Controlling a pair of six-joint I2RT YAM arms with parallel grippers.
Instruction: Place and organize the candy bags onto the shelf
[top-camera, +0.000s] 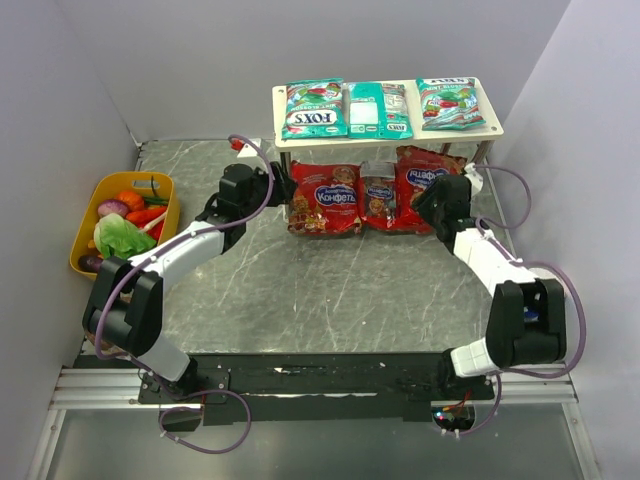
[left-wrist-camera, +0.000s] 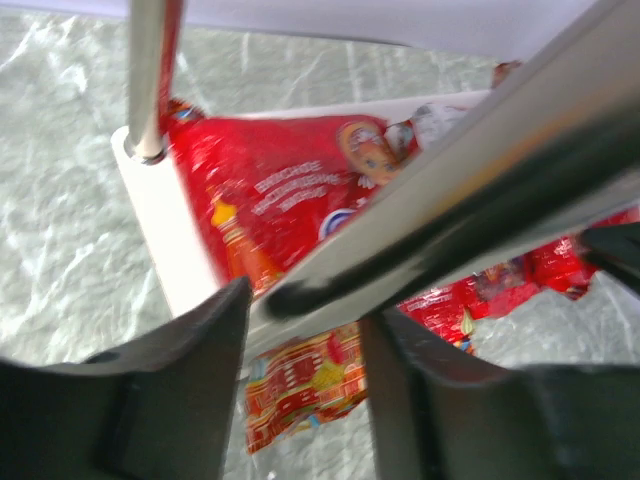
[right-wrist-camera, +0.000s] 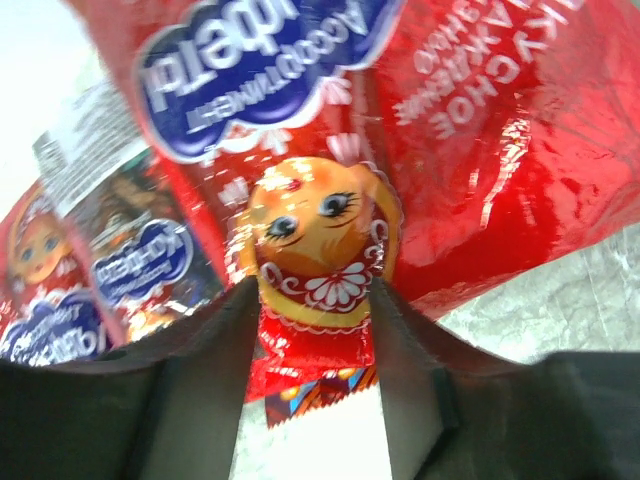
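Note:
The shelf (top-camera: 494, 128) stands at the back of the table. Three teal-green candy bags (top-camera: 314, 108) lie side by side on its top board. Three red candy bags (top-camera: 325, 197) lie on its lower board. My left gripper (top-camera: 272, 190) is open at the shelf's left end, by the leftmost red bag (left-wrist-camera: 290, 190). A metal shelf leg (left-wrist-camera: 480, 140) crosses that view just past the fingers. My right gripper (top-camera: 440, 200) is open at the shelf's right end. In the right wrist view its fingers (right-wrist-camera: 312, 330) stand either side of the near edge of the right red bag (right-wrist-camera: 470, 150).
A yellow tub (top-camera: 125, 220) of toy vegetables sits at the left edge of the table. A metal shelf leg (left-wrist-camera: 148, 80) stands close to my left gripper on the lower board (left-wrist-camera: 175, 250). Walls close in the table on the left, back and right.

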